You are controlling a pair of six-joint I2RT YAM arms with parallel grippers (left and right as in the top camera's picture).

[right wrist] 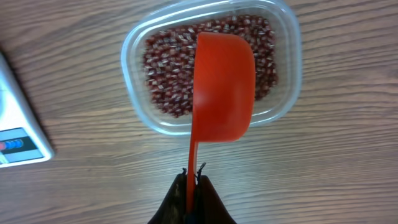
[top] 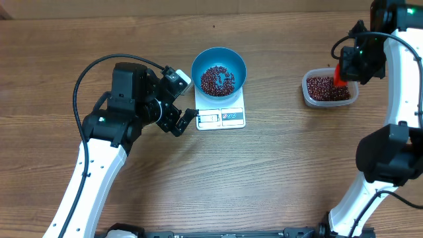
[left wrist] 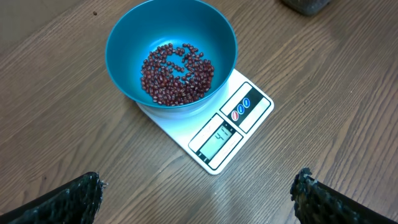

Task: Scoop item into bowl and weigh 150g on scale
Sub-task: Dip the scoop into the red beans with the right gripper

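The blue bowl (top: 219, 71) stands on the white scale (top: 228, 118) with a layer of red-brown beans (top: 217, 80) inside; the bowl (left wrist: 171, 56) and the scale (left wrist: 233, 127) also fill the left wrist view. My left gripper (top: 186, 99) hovers open just left of the scale, nothing between its fingertips (left wrist: 78, 196). More beans (right wrist: 171, 74) lie in a clear tub (right wrist: 140, 59). My right gripper (right wrist: 193, 180) is shut on the handle of an orange scoop (right wrist: 222, 87), whose cup hangs over the tub (top: 330, 90), underside toward the camera.
Bare wooden table lies around the scale and between it and the clear tub. Both arms' white links run down to the front edge at left and right. The scale's display (left wrist: 219, 137) is lit.
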